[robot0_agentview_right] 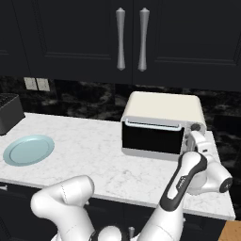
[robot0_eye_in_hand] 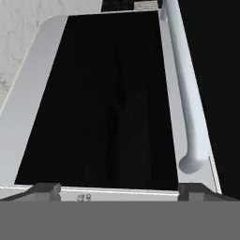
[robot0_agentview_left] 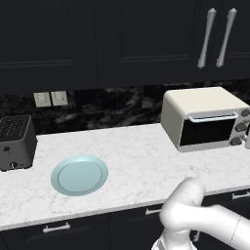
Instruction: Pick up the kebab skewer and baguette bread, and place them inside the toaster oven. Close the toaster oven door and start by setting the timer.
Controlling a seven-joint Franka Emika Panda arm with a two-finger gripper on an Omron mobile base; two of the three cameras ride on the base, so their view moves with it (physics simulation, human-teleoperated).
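In the left base view the toaster oven (robot0_agentview_left: pixel 205 119) sits at the right end of the marble counter (robot0_agentview_left: pixel 141 156), its door (robot0_agentview_left: pixel 207 131) shut and upright with the pale handle (robot0_agentview_left: pixel 213 116) along the top edge and grey knobs (robot0_agentview_left: pixel 240 128) at its right. A light-blue plate (robot0_agentview_left: pixel 79 175) lies bare well to the left, and a dark slot toaster (robot0_agentview_left: pixel 16 142) stands at the far left. In the right base view the arm bends up along the oven's right side, and the gripper (robot0_agentview_right: pixel 196 139) sits at the knob panel, just beside the door's right edge; whether the fingers are apart or together cannot be told there. The plate lies far left of the fingers. In the hand view the two dark fingertips (robot0_eye_in_hand: pixel 47 190) rise well apart at the bottom corners, with nothing between them, and the dark glass of the door lies directly ahead of them. The handle runs away from the right-hand fingertip. The kebab skewer and baguette bread cannot be made out through the dark glass
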